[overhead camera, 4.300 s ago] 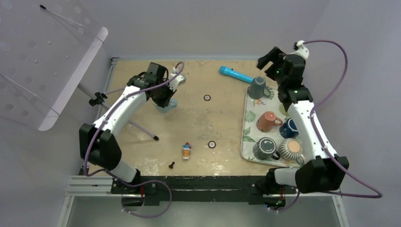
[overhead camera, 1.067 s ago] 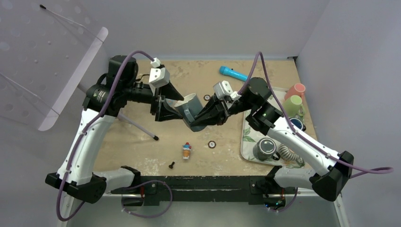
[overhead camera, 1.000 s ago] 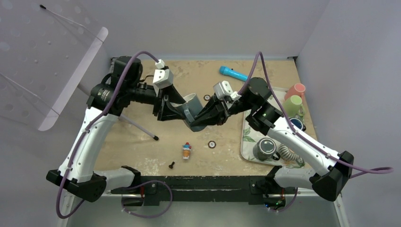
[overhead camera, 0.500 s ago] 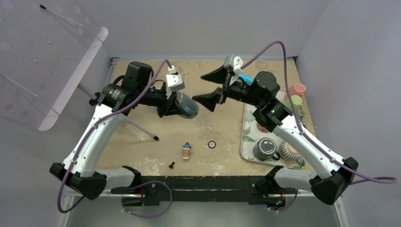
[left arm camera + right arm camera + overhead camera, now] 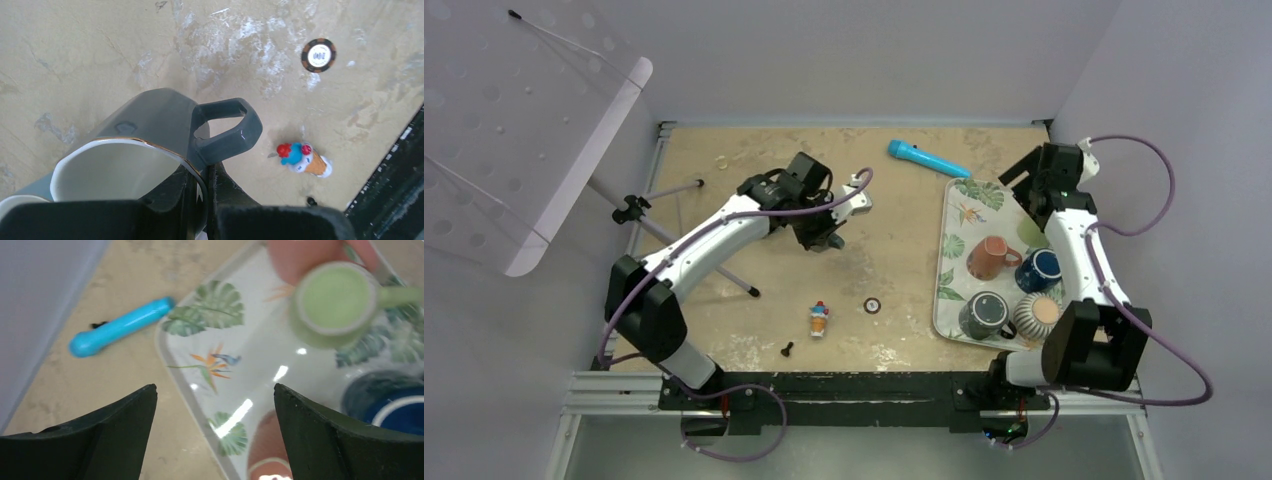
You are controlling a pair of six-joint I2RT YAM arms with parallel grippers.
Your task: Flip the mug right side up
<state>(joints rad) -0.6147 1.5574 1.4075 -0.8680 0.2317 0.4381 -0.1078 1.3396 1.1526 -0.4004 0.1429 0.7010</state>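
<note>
- we see our left gripper (image 5: 202,182) pinched tight on the rim of the grey mug (image 5: 150,120), right beside its handle (image 5: 230,131).
- the mug's mouth faces up at the wrist camera, near the middle of the table (image 5: 100,50); we cannot tell if it touches down.
- our right gripper (image 5: 215,435) is spread wide, holding nothing, above the tray (image 5: 260,355).

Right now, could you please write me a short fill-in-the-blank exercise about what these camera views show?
1. The left gripper is shut on the rim of the ___ mug.
2. The right gripper hangs ___ above the leaf-patterned tray.
3. The mug's opening faces the left wrist camera, showing a ___ inside.
Missing words: grey, open, white.
</note>
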